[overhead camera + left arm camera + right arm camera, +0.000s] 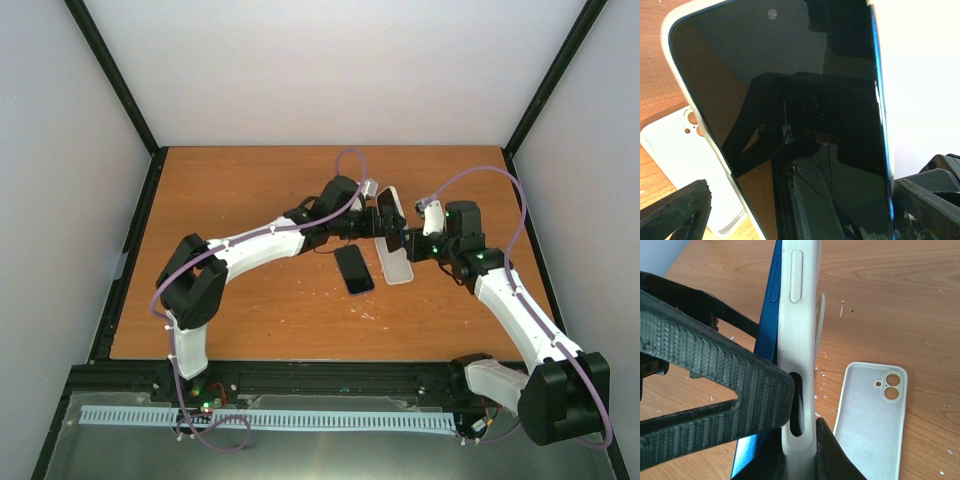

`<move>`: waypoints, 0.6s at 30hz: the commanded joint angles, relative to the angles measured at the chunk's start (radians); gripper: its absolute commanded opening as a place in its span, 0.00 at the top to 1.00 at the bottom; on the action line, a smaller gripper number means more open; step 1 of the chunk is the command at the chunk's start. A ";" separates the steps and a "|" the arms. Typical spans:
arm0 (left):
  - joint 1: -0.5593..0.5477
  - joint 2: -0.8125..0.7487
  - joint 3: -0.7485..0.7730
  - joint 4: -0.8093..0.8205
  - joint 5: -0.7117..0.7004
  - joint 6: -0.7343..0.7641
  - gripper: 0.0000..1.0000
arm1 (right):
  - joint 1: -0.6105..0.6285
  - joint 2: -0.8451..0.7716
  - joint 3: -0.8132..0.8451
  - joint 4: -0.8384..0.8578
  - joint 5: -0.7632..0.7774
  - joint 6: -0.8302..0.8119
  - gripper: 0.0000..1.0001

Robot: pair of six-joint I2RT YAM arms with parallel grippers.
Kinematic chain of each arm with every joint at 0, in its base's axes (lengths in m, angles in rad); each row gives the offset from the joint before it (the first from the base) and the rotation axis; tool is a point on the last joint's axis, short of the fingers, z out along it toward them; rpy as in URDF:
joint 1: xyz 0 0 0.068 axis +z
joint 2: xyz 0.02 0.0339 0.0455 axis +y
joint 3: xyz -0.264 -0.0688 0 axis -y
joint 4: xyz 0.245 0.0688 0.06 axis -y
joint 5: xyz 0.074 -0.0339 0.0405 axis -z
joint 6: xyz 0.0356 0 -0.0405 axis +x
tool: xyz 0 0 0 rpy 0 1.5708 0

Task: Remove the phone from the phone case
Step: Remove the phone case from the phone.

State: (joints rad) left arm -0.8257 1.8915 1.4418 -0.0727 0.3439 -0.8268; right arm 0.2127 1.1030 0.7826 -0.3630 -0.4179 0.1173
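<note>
Just past centre of the table (230, 200), toward one o'clock, the phone (790, 100) is held upright, one long edge already out of its phone case (797, 340), the case clenched by the right gripper (800, 430). The left gripper (800, 212) is spread wide around the screen, nothing grasped. Removal is judged not yet done; an empty case (870, 425) and a bare handset (353, 268) are seen flat at six o'clock.

two phones (353, 268) (388, 212), two white cases (397, 262) (799, 315), two arms (250, 245) (515, 305)

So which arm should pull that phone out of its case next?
Left, probably. The right gripper is shut on the white rubbery phone case, holding it on edge with the blue-edged dark-screen phone only partly inside. The left gripper is open, its fingers either side of the screen, free to pull.
</note>
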 commanded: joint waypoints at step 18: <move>-0.006 0.069 0.096 -0.273 -0.190 0.000 0.16 | 0.004 -0.062 0.056 0.076 0.070 0.019 0.97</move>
State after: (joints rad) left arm -0.8391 1.9190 1.5314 -0.1932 0.2680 -0.8276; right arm 0.2184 1.0920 0.7830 -0.3782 -0.3534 0.1249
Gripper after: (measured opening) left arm 0.852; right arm 0.095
